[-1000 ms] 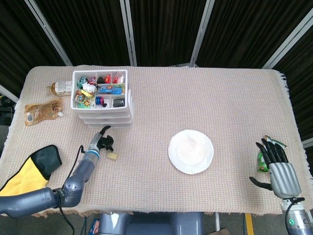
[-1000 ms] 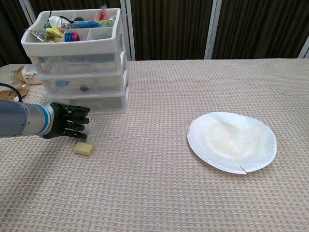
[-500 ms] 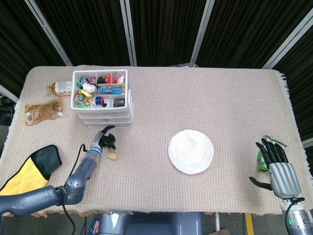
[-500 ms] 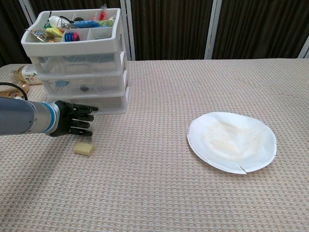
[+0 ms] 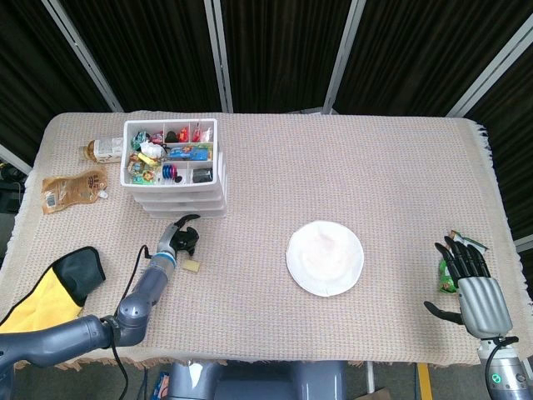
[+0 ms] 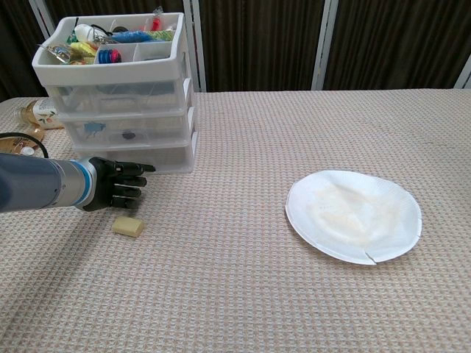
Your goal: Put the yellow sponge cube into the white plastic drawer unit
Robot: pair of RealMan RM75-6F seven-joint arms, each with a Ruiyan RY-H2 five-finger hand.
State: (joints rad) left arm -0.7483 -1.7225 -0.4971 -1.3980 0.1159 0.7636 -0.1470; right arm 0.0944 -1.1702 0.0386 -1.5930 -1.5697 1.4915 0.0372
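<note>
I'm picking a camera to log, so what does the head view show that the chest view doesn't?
Only the head view shows the right hand, open, a green packet beside it, and a yellow and black cloth. The chest view shows the drawer fronts more clearly. Both show the left hand, the yellow sponge cube lying on the table, the white plastic drawer unit and the paper plate.

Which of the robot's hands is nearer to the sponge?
Left. The left hand hovers just behind the sponge, not touching it; the right hand sits across the table, beyond the plate.
</note>
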